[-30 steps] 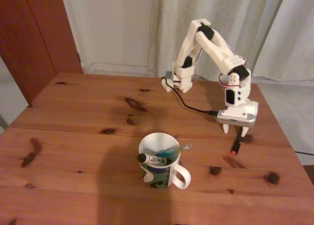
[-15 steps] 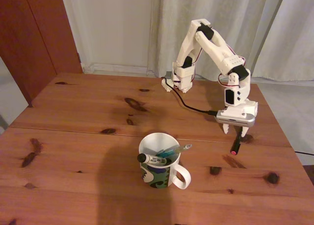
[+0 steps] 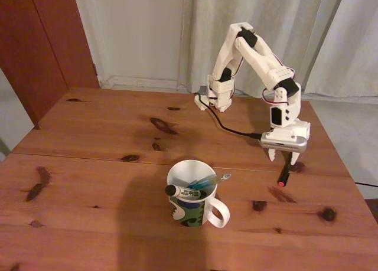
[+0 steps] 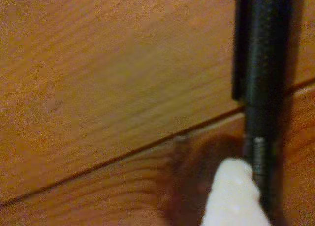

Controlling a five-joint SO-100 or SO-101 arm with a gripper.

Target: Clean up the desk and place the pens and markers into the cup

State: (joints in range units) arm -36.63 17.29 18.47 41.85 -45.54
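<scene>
Down at the black pen (image 3: 285,170), my gripper (image 3: 283,159) straddles it, fingers apart.
Close up, one white fingertip (image 4: 235,196) touches the barrel (blurred); the cup (image 3: 192,194), at eight o'clock, holds a marker (image 3: 183,192) and teal pen (image 3: 208,180).

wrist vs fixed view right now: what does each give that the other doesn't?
Wrist view alone: a close look at the black pen lying across the plank seam, with a white fingertip right beside its barrel; whether they touch is unclear.

Fixed view alone: the cup holding the white marker and the teal pen, the whole arm, the pen's pink-red end, and the gripper lowered over the pen's far end. The jaws are not closed on it.

Both: the black pen on the desk by the gripper.
</scene>
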